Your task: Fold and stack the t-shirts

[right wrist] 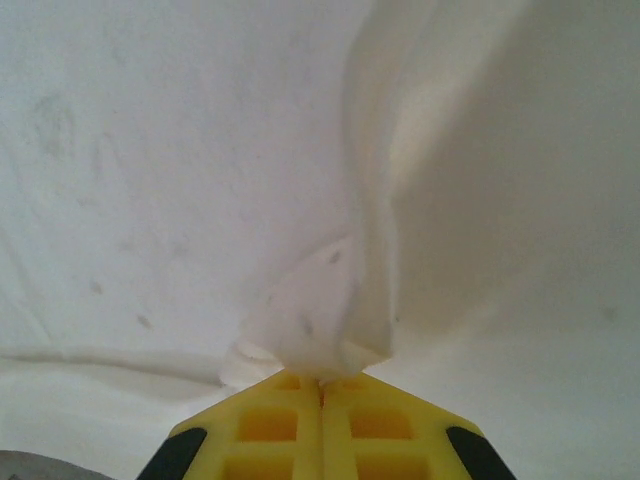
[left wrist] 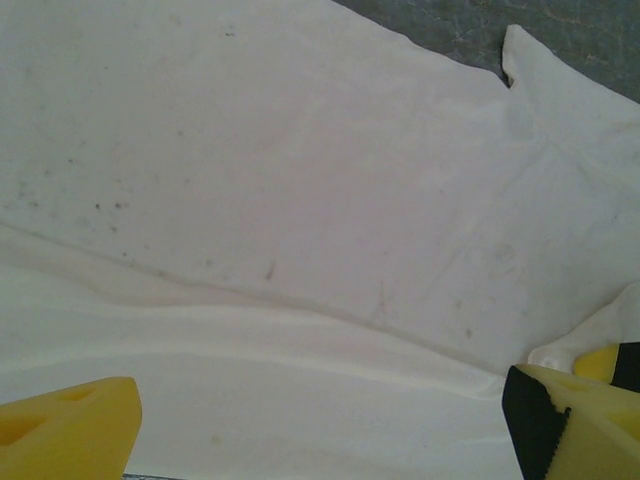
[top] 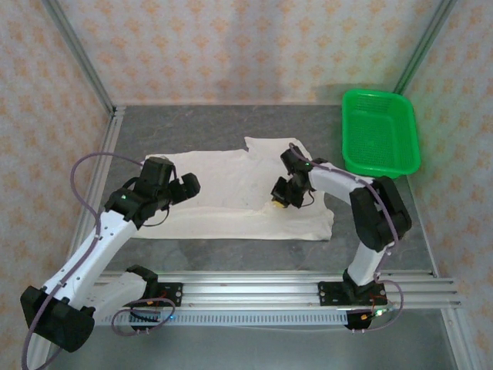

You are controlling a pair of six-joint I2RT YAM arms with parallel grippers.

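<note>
Off-white cotton covers the middle of the grey table (top: 231,123): the t-shirt (top: 231,193) lies spread flat there, plain face up, its long side running left to right. One sleeve sticks out toward the far edge, close to the right arm. A soft ridge runs across the cloth along its near part. In the left wrist view the t-shirt (left wrist: 300,200) shows faint dark specks, and a sleeve corner stands out against the table at the top right.

The right gripper (top: 277,202) is down on the right half of the t-shirt. In its own wrist view its yellow fingers (right wrist: 270,425) are pressed together on a small pinched-up peak of the cloth, and a fold rises away from that pinch.

The left gripper (top: 185,187) is over the left part of the t-shirt, its fingers (left wrist: 70,430) spread wide apart with nothing held between them. Their tips are well above the cloth.

A green plastic basket (top: 381,135) sits at the far right corner of the table, well apart from the t-shirt
</note>
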